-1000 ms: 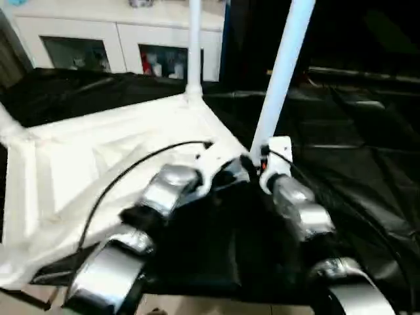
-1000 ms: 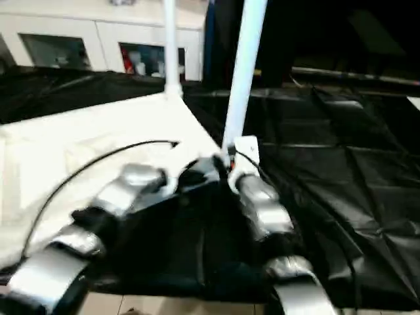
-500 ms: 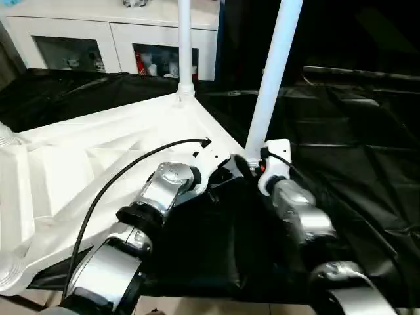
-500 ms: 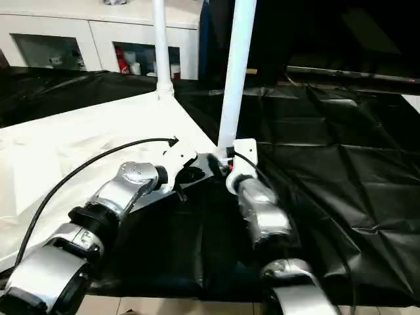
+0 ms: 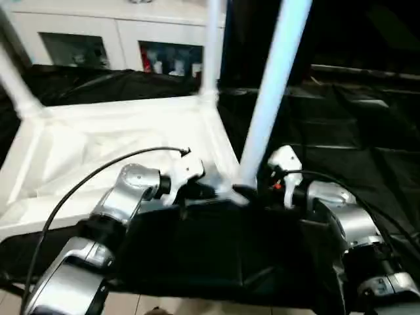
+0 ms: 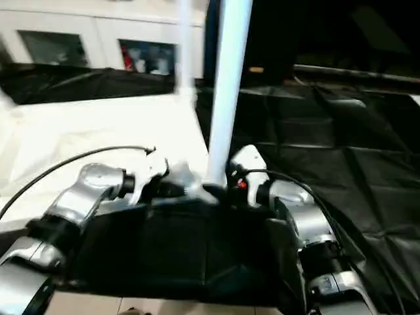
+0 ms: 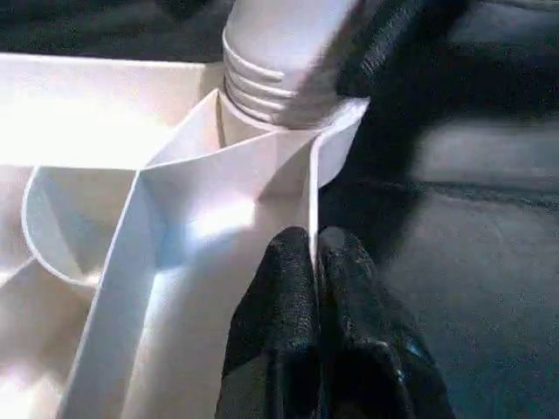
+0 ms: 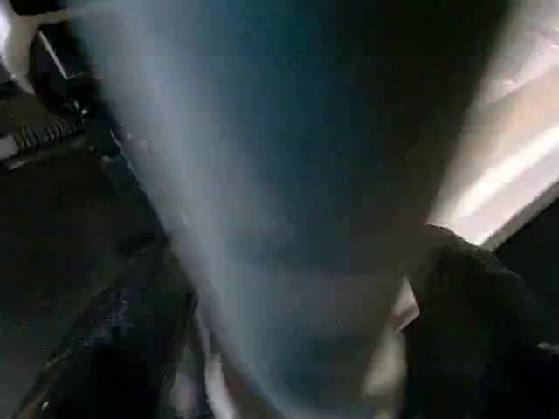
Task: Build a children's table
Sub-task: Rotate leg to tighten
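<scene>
The white tabletop lies underside up on the black-draped table. Two white legs stand in its far corners. A third leg rises, slightly tilted, from the near right corner socket, its threaded end sitting in the socket. My left gripper is shut on the thin rim wall just beside that socket. My right gripper reaches in from the right and stands open around the third leg near its base, with a black finger on each side.
The black cloth stretches in folds to the right and behind. A white glass-door cabinet stands at the back left. A black cable arcs over my left forearm. The table's front edge and the floor run along the bottom of the picture.
The head view has hardly shifted. My right forearm has swung round to the right of the leg its open fingers stand around. My left gripper stays at the near corner.
</scene>
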{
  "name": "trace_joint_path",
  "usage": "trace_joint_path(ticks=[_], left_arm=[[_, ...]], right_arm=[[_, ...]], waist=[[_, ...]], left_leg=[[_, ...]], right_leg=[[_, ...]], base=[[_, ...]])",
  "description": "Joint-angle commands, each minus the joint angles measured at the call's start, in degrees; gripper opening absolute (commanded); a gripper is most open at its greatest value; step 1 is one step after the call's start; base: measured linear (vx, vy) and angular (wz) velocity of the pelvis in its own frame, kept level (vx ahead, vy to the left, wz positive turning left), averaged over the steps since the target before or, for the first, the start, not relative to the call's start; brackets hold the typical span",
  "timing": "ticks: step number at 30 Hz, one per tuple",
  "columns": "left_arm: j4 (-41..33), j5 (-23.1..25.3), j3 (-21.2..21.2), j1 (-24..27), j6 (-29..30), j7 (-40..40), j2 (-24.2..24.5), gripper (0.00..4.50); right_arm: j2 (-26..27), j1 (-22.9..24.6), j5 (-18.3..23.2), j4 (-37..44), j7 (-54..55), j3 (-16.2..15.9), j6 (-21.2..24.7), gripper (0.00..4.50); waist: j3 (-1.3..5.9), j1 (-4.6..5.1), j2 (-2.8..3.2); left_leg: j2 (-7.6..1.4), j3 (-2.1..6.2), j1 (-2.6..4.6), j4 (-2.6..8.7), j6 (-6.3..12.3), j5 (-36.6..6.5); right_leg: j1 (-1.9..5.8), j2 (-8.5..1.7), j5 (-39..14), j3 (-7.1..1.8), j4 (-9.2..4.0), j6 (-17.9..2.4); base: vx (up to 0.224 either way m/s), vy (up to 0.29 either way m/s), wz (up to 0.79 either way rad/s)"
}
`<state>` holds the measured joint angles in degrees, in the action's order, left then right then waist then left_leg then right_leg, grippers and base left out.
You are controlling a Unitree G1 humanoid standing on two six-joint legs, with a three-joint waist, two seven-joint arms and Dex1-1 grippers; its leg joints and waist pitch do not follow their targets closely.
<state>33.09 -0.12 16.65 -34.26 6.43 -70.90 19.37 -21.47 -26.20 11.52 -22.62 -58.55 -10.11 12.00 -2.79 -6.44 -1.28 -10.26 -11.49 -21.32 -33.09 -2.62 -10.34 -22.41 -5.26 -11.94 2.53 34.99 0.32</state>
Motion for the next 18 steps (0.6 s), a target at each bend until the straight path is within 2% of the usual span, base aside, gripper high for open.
trace_joint_path(ticks=[1, 3, 5, 6, 7, 9, 11, 13, 15, 18], left_arm=[[-1.7, -3.3, 0.3, 0.8, 0.5, -2.9, -1.0, 0.00], [-2.2, -3.3, 0.2, 1.1, 0.8, -3.2, -0.9, 0.00], [-2.9, -3.0, 0.3, 1.5, 1.0, -3.2, -0.7, 0.00], [-2.9, -3.0, 0.3, 1.5, 1.0, -3.2, -0.7, 0.00], [-3.1, -3.0, 0.3, 1.6, 1.0, -3.1, -0.6, 0.00], [-3.6, -3.1, 0.3, 1.7, 1.6, -3.1, -0.5, 0.00], [-4.0, -3.1, 0.1, 1.7, 2.1, -3.1, -0.4, 0.00], [-4.0, -3.0, 0.0, 1.6, 2.1, -3.0, -0.4, 0.00], [-4.1, -2.9, -0.1, 1.7, 2.2, -2.9, -0.4, 0.00], [-4.2, -2.9, -0.1, 1.7, 2.2, -3.0, -0.4, 0.00]], right_arm=[[-0.8, 0.2, 0.0, 0.8, -1.9, -0.7, 0.7, 3.83], [-0.9, 0.2, -0.8, 0.5, -2.7, -1.3, 0.5, 3.83], [-1.1, 0.0, -1.6, -0.3, -3.0, -2.1, -0.2, 3.50], [-1.1, 0.0, -1.6, -0.3, -3.0, -2.1, -0.2, 3.50], [-1.2, 0.0, -1.7, -0.4, -3.1, -2.3, -0.2, 3.50], [-1.3, 0.0, -1.9, -0.4, -3.1, -2.8, -0.3, 3.19], [-1.7, 0.4, -2.4, 0.2, -3.8, -3.4, -0.2, 3.19], [-1.7, 0.5, -2.7, 0.1, -3.8, -3.5, -0.3, 3.19], [-1.8, 0.5, -2.9, 0.0, -3.8, -3.6, -0.3, 2.81], [-1.9, 0.8, -3.3, -0.3, -3.8, -3.7, -0.6, 2.79]], waist=[[3.17, 0.10, -0.65], [3.11, 0.05, -0.71], [3.17, 0.12, -0.77], [3.22, 0.15, -0.79], [3.31, 0.11, -0.81], [3.39, 0.13, -0.82], [3.44, 0.07, -0.91], [3.43, 0.09, -0.86], [3.46, 0.06, -0.90], [3.51, 0.09, -0.80]], left_leg=[[-3.50, 1.01, 1.08, 3.66, 4.12, -9.2], [-3.39, 1.09, 1.03, 3.75, 3.36, -9.8], [-3.35, 1.16, 1.02, 3.78, 2.87, -9.7], [-3.30, 1.18, 1.01, 3.75, 2.85, -9.5], [-3.25, 1.14, 0.98, 3.65, 3.02, -8.8], [-3.23, 1.11, 0.94, 3.51, 3.60, -7.5], [-3.15, 1.07, 0.89, 3.36, 4.21, -6.5], [-3.13, 1.03, 0.85, 3.31, 4.52, -6.4], [-3.14, 1.07, 0.85, 3.29, 4.49, -6.5], [-3.11, 1.05, 0.87, 3.21, 4.49, -6.3]], right_leg=[[2.06, -3.55, -5.5, -2.20, -3.52, -15.0], [2.00, -3.61, -7.0, -2.25, -3.70, -14.3], [2.03, -3.63, -7.3, -2.26, -3.70, -13.9], [2.08, -3.61, -6.9, -2.26, -3.66, -13.8], [2.15, -3.60, -5.8, -2.27, -3.54, -13.8], [2.17, -3.51, -3.5, -2.24, -3.27, -14.1], [2.23, -3.48, -2.3, -2.20, -3.15, -14.4], [2.21, -3.44, -2.4, -2.19, -3.17, -14.5], [2.26, -3.45, -2.6, -2.16, -3.13, -14.5], [2.27, -3.38, -2.1, -2.16, -3.07, -14.7]], base=[[0.000, 0.000, 0.00], [0.000, 0.000, 0.00], [0.000, 0.000, 0.00], [0.000, 0.000, 0.00], [0.000, 0.000, 0.00], [0.000, 0.000, 0.00], [0.000, 0.000, 0.00], [0.000, 0.000, 0.00], [0.000, 0.000, 0.00], [0.000, 0.000, 0.00]])
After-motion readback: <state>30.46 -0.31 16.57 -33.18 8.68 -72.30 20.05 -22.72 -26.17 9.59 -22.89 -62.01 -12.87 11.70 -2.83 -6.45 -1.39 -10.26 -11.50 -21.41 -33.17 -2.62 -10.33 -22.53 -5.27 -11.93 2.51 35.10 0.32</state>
